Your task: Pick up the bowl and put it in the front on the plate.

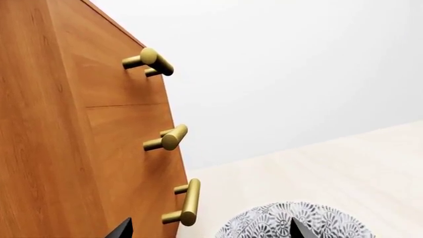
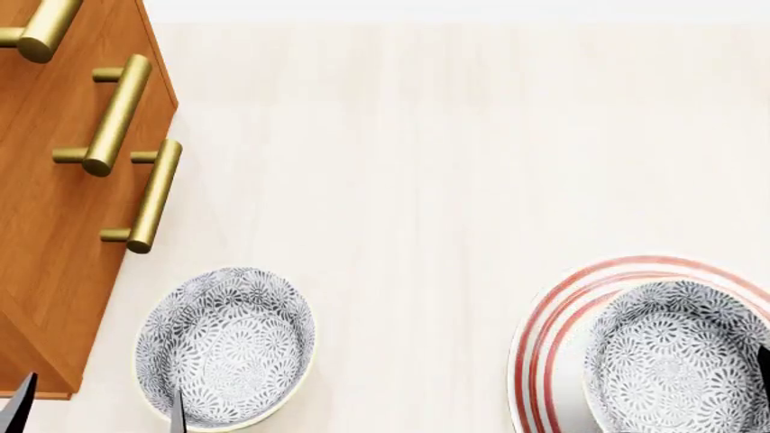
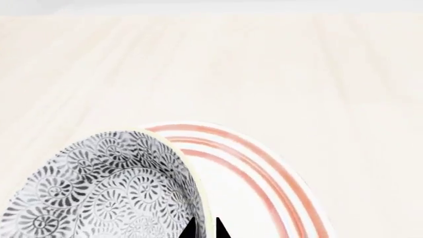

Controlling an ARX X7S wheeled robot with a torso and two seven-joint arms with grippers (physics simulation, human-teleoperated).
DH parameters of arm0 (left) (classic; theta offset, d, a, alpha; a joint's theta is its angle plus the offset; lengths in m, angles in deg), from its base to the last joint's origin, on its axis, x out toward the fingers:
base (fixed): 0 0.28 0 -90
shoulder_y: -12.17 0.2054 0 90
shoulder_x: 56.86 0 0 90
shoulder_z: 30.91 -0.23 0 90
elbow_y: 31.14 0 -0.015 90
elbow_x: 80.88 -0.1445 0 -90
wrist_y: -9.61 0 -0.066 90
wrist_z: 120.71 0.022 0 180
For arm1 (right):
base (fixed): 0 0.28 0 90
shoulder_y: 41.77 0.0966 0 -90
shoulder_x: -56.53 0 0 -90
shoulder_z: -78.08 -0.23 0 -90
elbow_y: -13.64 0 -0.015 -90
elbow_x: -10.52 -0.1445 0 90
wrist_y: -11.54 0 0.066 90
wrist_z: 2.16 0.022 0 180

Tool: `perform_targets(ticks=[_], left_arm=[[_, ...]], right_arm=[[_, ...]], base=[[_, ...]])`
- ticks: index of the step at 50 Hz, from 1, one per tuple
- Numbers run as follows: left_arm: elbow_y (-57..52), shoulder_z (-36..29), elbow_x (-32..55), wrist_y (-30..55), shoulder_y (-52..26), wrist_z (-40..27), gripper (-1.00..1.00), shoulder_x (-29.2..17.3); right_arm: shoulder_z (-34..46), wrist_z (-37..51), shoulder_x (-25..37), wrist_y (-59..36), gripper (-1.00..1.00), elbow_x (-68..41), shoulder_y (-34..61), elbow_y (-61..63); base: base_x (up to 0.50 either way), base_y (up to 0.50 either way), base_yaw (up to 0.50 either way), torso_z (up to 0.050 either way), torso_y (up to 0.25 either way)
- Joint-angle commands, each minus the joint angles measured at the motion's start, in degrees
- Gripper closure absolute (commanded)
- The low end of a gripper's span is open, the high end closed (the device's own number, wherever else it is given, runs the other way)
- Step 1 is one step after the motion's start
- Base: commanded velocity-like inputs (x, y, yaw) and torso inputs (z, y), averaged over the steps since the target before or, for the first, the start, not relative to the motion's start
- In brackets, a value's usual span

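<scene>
Two patterned grey-blue bowls show in the head view. One bowl is over the red-ringed plate at the lower right. My right gripper is shut on this bowl's rim, one fingertip inside and one outside, above the plate. Whether the bowl rests on the plate I cannot tell. The other bowl stands on the table at the lower left. My left gripper is open, with one fingertip over that bowl and the other beside the cabinet.
A wooden cabinet with several brass bar handles stands at the left, close to the left bowl and my left gripper. The pale wooden tabletop stretches back to a white wall.
</scene>
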Motion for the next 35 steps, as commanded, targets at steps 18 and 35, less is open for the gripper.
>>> perform_targets(ticks=[18,35], left_arm=[[0.0,0.2,0.1,0.6,-0.3,0.3,-1.00,0.3],[-0.1,-0.1,0.3,0.7,-0.3,0.3,-1.00,0.0]], right_arm=[[3.8,-0.7,-3.4,0.4,1.00,4.9,1.5,-5.7],[0.3,1.0,-0.2,-0.3,-1.00,3.8,4.9,-5.8]], base=[[0.00,0.00,0.00,0.000,-0.001],[0.00,0.00,0.00,0.000,0.000]])
